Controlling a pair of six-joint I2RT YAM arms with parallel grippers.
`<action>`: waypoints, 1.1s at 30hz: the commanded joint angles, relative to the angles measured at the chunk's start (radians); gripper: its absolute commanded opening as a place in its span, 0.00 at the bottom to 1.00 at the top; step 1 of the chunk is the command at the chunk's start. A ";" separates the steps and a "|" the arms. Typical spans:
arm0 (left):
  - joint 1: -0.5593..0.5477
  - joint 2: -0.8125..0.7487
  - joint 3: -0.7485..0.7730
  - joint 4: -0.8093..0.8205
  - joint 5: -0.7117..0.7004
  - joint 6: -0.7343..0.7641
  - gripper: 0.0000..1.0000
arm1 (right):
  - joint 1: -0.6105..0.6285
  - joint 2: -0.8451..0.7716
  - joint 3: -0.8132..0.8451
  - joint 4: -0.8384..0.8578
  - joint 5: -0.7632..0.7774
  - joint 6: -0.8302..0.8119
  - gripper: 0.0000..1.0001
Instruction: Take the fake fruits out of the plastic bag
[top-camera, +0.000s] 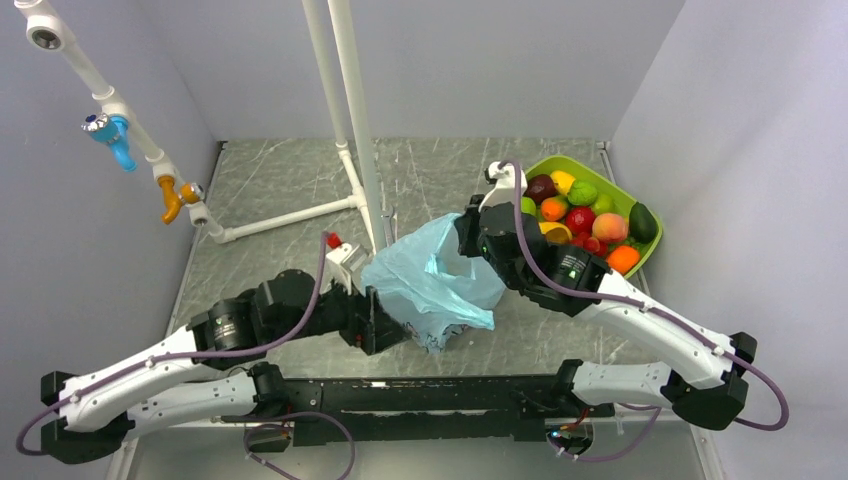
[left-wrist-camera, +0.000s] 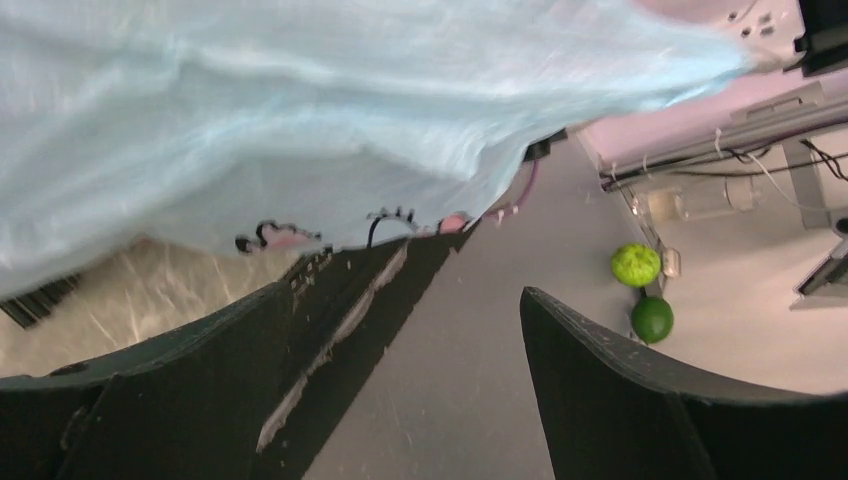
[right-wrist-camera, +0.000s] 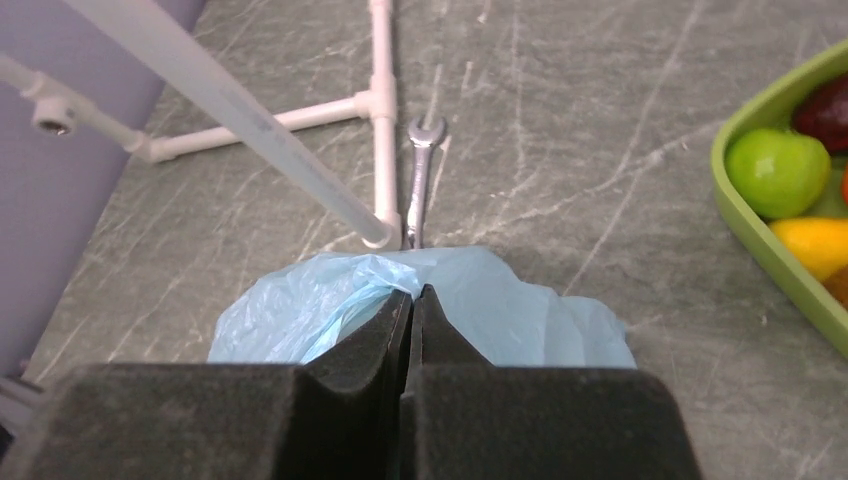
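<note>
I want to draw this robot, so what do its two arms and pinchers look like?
The left arm and the right arm match: long white shells, chunky black joints and a thin purple cable looping along each. The left gripper and the right gripper are black, each with two broad wedge-shaped fingers.

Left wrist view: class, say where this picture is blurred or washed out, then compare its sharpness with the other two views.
Left wrist: bag smeared and soft near the lens, upper right washed pinkish, two green fruits fairly sharp. Right wrist: wrench and table crisp. Top: even light, no glare, the tray sharp.
</note>
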 joint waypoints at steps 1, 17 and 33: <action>-0.033 0.077 0.165 -0.002 -0.151 0.122 0.89 | -0.027 -0.004 0.046 0.179 -0.112 -0.186 0.00; -0.033 0.226 0.491 -0.116 -0.355 0.333 0.96 | -0.138 0.103 0.145 0.249 -0.965 -0.534 0.00; -0.011 0.384 0.355 -0.059 -0.502 0.325 0.29 | -0.075 -0.047 0.015 0.008 -0.578 -0.410 0.07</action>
